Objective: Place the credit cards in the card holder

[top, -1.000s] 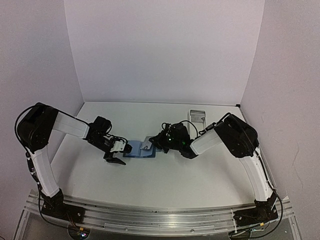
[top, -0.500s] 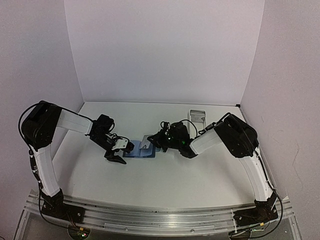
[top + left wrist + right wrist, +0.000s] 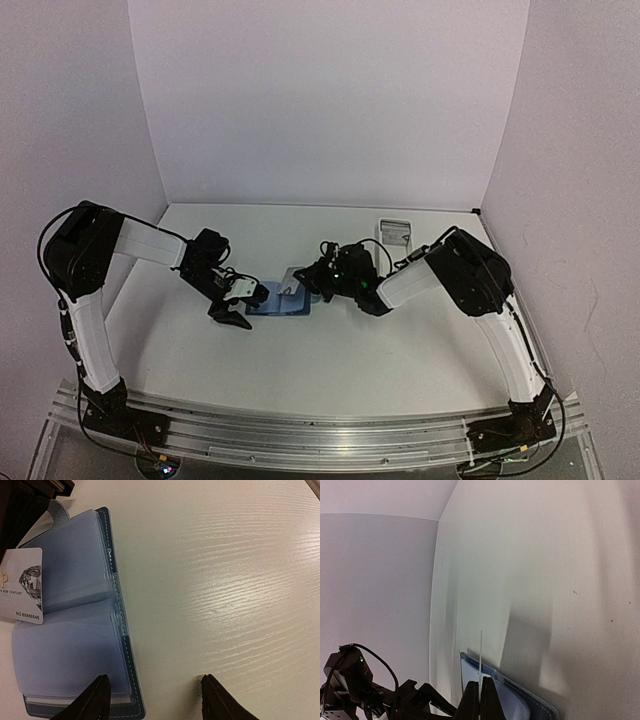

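Observation:
The dark-blue card holder lies open on the table between the arms, its clear sleeves facing up. My left gripper is open and straddles the holder's near edge in the left wrist view, one fingertip over the holder and one over the bare table. My right gripper is shut on a white credit card. In the right wrist view that card shows edge-on, standing above the holder, with the gripper below it. The card's printed face with a diamond shows over the sleeves.
A white rectangular tray stands at the back right near the wall. White walls close in the table at the back and both sides. Bare wood-grain table lies beside the holder.
My left gripper has dipped slightly at the holder's edge. The right gripper has eased the card a little up over the open holder.

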